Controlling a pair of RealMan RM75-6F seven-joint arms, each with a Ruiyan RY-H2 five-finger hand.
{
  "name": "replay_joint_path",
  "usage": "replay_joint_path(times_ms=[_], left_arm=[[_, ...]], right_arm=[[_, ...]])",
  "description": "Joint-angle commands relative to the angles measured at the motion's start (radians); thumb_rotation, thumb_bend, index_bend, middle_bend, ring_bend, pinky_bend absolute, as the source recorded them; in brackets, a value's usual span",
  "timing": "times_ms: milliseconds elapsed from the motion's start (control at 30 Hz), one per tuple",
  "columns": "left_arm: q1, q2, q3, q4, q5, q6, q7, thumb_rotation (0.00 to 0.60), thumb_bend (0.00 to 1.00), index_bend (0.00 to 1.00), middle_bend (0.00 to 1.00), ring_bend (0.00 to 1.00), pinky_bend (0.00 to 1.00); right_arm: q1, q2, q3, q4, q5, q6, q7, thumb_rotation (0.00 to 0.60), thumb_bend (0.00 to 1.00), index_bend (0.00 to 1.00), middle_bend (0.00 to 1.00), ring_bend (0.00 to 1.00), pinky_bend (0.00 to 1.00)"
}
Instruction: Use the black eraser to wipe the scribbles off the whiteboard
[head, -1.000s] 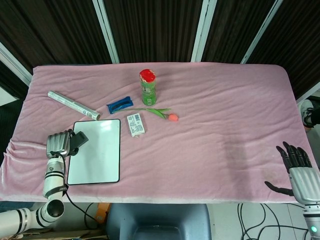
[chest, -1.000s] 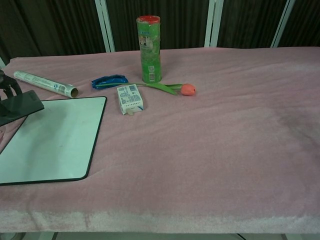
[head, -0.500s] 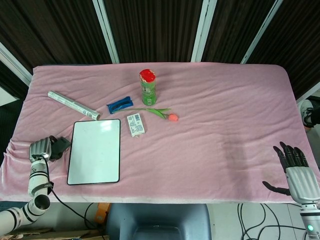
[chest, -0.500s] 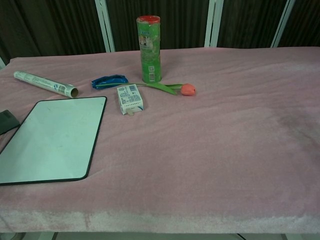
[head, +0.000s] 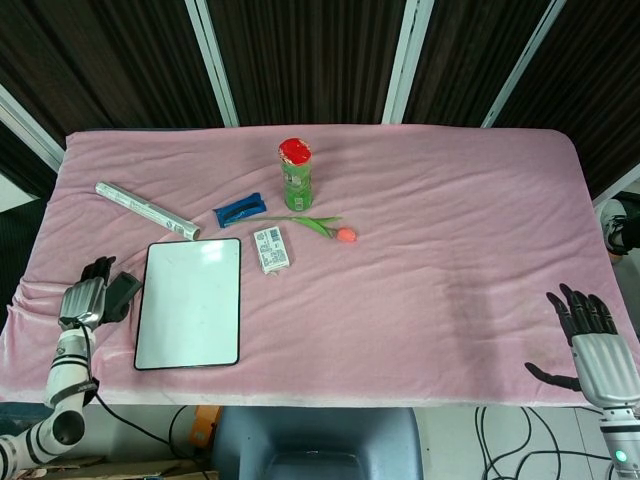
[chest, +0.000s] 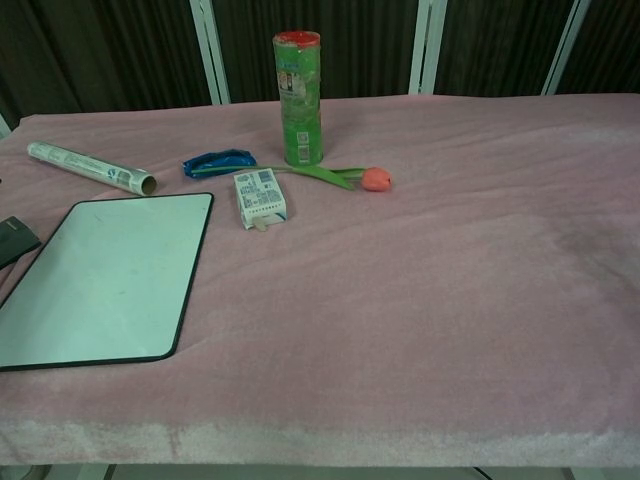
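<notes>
**Black eraser down beside the whiteboard, left hand just off it**

The black eraser lies on the pink tablecloth just left of the whiteboard, near its upper left corner; in the chest view only a dark corner of it shows at the frame's left edge. My left hand sits just left of the eraser, so the eraser lies between that hand and the board. The fingers look loosely extended and I see nothing in them, though I cannot tell whether a fingertip touches the eraser. The eraser's long axis seems to run up and right, clearly slanted to the board's long left edge.

The board's surface reads as clean white in both views; I can make out no scribbles on it, so I judge the wiping done or nearly so.

Further right, a rolled paper tube, a blue wrapper, a small white box, a green can with a red lid and a tulip lie behind the board, well apart from both hands.

My right hand hangs past the table's near right corner, fingers spread, holding nothing. It is far from the eraser, so any further move belongs to the left hand: a short reach to its right.
</notes>
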Motion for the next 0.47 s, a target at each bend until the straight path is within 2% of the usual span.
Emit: replay_joint_path(times_ms=[33,133,167,267,333,467], left_arm=[[0.138,0.096,0.085,-0.176,0.261,0.224,-0.095,0.6,0.34,0.0,0.0,0.0,0.2],[0.241,0.126,0.169,-0.195,0.469,0.369,-0.213,0.6,0.34,0.0,0.0,0.0,0.16],[0.283,0.123,0.203,-0.168,0.558,0.436,-0.269,0.6,0.34,0.0,0.0,0.0,0.14],[0.332,0.101,0.248,-0.079,0.712,0.533,-0.384,0.6,0.34,0.0,0.0,0.0,0.12],[0.336,0.096,0.258,-0.038,0.814,0.59,-0.468,0.6,0.34,0.0,0.0,0.0,0.11],[0.347,0.06,0.245,0.045,0.884,0.656,-0.504,0.6,0.34,0.0,0.0,0.0,0.1]], right_arm=[[-0.002,0.001,0.0,0.001,0.0,0.005,0.004,0.6,0.26,0.0,0.0,0.0,0.11],[-0.006,0.003,0.001,0.002,-0.002,0.013,0.007,0.6,0.26,0.0,0.0,0.0,0.11],[-0.008,0.003,0.002,0.001,-0.005,0.02,0.01,0.6,0.26,0.0,0.0,0.0,0.11],[-0.014,0.001,0.0,0.002,-0.018,0.038,0.011,0.6,0.26,0.0,0.0,0.0,0.11],[-0.016,-0.002,-0.004,0.002,-0.025,0.041,0.008,0.6,0.26,0.0,0.0,0.0,0.11],[-0.015,-0.006,-0.008,0.003,-0.031,0.037,-0.002,0.6,0.26,0.0,0.0,0.0,0.11]])
